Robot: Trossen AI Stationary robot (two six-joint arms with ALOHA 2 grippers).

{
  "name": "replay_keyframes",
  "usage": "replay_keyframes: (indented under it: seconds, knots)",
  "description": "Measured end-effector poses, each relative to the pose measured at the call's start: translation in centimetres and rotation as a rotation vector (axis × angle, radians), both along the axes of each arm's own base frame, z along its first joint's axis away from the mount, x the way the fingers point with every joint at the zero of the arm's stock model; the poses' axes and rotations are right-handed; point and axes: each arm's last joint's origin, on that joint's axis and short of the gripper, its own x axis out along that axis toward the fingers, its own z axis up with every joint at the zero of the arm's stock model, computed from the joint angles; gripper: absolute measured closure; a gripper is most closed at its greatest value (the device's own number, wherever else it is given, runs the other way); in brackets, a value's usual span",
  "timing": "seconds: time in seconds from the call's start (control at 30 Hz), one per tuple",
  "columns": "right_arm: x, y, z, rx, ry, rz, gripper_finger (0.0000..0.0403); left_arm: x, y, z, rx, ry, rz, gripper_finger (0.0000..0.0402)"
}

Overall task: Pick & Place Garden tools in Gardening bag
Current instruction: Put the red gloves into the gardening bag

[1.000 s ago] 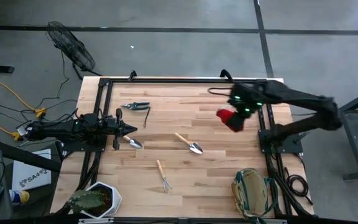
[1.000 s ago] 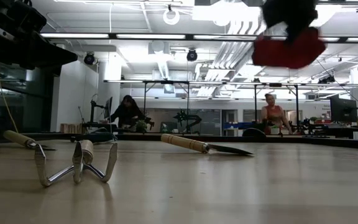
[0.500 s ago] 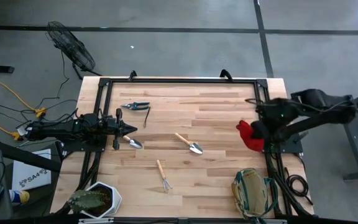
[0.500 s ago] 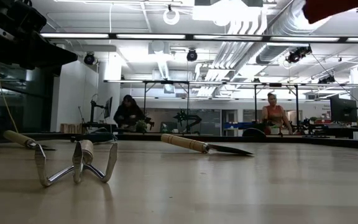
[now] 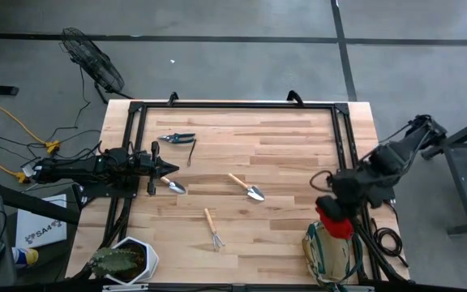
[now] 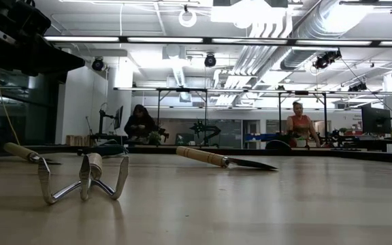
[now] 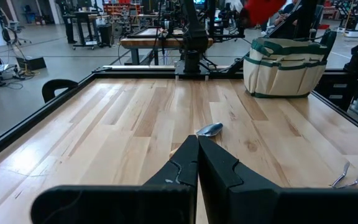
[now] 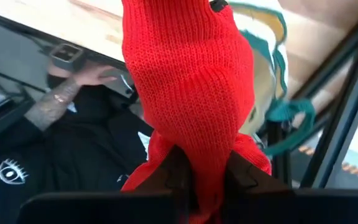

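My right gripper [image 5: 336, 208] is shut on a red knitted cloth lump [image 5: 333, 222], high over the far rim of the khaki gardening bag [image 5: 331, 253] at the table's near right corner. The bag [image 7: 284, 65] stands upright on its base. My left gripper [image 5: 173, 169] waits shut at the table's left side, just behind a trowel's blade [image 7: 209, 129]. On the boards lie that trowel [image 5: 175, 187], a second trowel [image 5: 248, 188], the pronged rake [image 5: 213, 229] and the green-handled shears [image 5: 177, 139]. My right gripper pinches one end of the red knitted cloth [image 8: 194, 155] between its two fingers [image 8: 166, 177]. The fingers slant downward toward the bag. The bunched cloth reaches out past the fingertips, lifted clear of the table and the bag; how many layers are caught I cannot tell.
A plant in a white hexagonal pot [image 5: 126, 259] stands at the near left corner. Black frame rails [image 5: 343, 146] run along the table's edges. A person's hand and dark sleeve [image 8: 73, 81] show beyond the table's near edge. People sit far off in the room [image 6: 140, 122].
My right gripper has swung from the table's far right part toward the near edge, along the right rail, to above the bag, rolling its wrist on the way. The red cloth has gone with it, still held, and has left the low view.
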Motion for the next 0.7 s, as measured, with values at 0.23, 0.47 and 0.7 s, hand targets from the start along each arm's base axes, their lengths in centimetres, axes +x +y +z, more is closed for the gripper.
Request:
replay_keyframes:
  seconds: [0.23, 0.47, 0.7]
  knots:
    - [-0.7, 2.2, -0.3, 0.032, 0.095, -0.031, 0.0373, 0.0, 0.0, 0.0, 0.000, 0.000, 0.000, 0.0400]
    - [-1.3, 3.9, -0.5, 0.053, 0.160, -0.044, 0.0374, 0.0, 0.0, 0.0, 0.000, 0.000, 0.000, 0.0400]
    - [-0.6, 5.9, -1.4, 0.056, 0.200, -0.032, 0.0372, 0.0, 0.0, 0.0, 0.000, 0.000, 0.000, 0.0400]
